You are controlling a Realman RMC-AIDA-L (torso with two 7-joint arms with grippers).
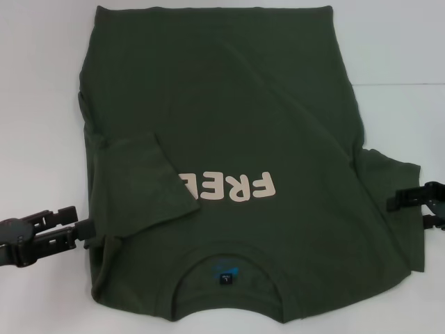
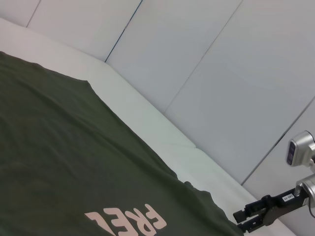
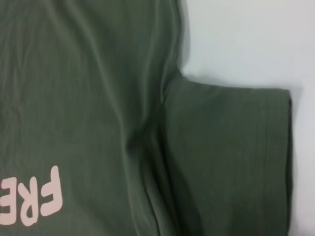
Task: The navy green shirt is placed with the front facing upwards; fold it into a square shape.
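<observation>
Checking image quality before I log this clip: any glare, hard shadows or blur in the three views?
Head view: even light, no glare, navy green shirt sharp. Left wrist view: wall panels evenly lit, lettering readable. Right wrist view: soft focus, only faint shadow at the sleeve edge.

Soft, even light over your workspace, no glare.

You get diffuse light from above: the white table [image 1: 42, 104] around the navy green shirt [image 1: 229, 118] reads bright without hot spots, and only thin, faint shadows hug the shirt's edges and folds. Your head view is slightly soft throughout. In your right wrist view the shirt's weave is mildly blurred, with a faint shadow along the sleeve hem.
</observation>
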